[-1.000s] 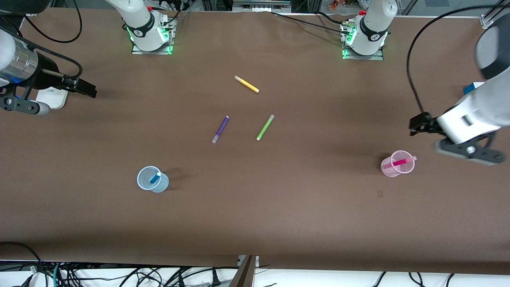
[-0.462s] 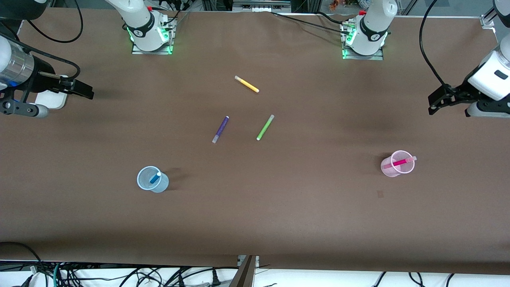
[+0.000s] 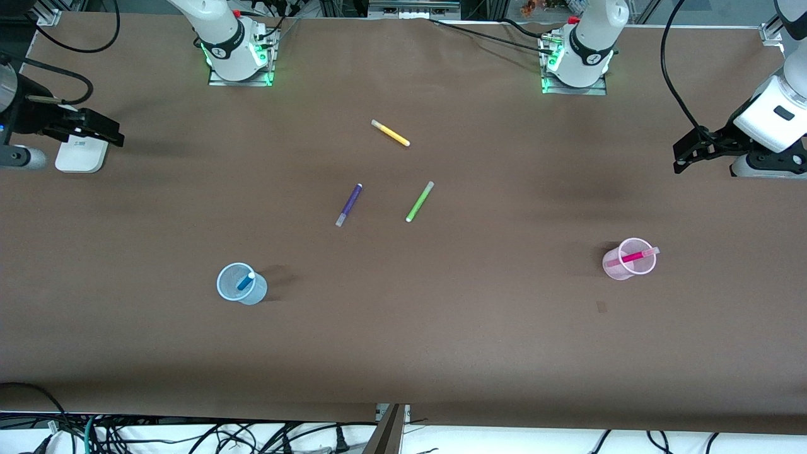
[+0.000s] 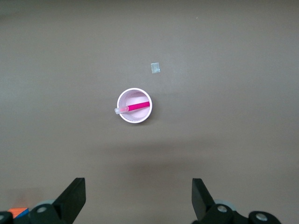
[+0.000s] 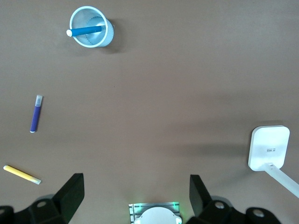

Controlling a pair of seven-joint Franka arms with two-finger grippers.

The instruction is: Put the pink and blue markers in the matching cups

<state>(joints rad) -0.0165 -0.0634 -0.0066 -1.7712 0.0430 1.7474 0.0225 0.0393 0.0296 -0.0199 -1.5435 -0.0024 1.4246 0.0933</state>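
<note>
The pink marker leans inside the pale pink cup, toward the left arm's end of the table; both show in the left wrist view, marker in cup. The blue marker stands in the pale blue cup, toward the right arm's end; both show in the right wrist view, marker in cup. My left gripper is open and empty, high over the table's end. My right gripper is open and empty, high over the other end.
A purple marker, a green marker and a yellow marker lie mid-table, farther from the front camera than the cups. A white device sits under my right gripper. A small pale scrap lies near the pink cup.
My left arm has lifted away from the pink cup toward the table's end. My right arm has pulled farther toward its end. The markers and cups have not moved.
</note>
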